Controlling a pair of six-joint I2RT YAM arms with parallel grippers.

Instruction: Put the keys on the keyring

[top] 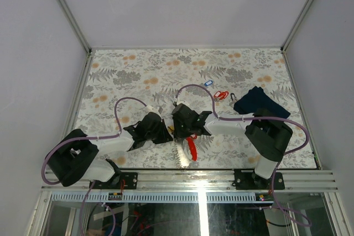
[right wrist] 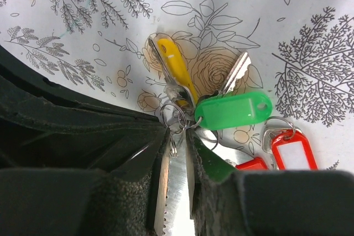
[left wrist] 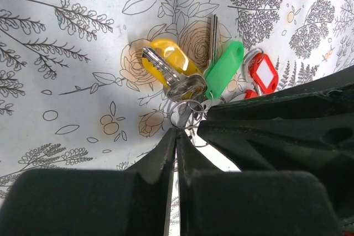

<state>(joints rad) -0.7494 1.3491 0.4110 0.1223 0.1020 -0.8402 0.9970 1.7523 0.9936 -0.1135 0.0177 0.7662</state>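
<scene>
Tips of left gripper (left wrist: 177,134), pressed together on keyring (left wrist: 186,112), and right gripper (right wrist: 178,136), part open at the rings, with tagged keys (left wrist: 187,85) fanned just beyond both.

At the near middle of the flowered table (top: 138,70) lie two silvery metal keys (left wrist: 160,66), one yellow oblong plastic tag (left wrist: 171,51), one green oblong plastic tag (left wrist: 224,70) and at least two red oblong plastic tags (left wrist: 263,74), one partly hidden. The thin silvery wire rings (left wrist: 186,111) overlap too closely to count. Farther right lie one blue oblong plastic tag (top: 208,83), a red cluster (top: 221,94) too small to count, and one dark navy folded cloth (top: 260,103).
</scene>
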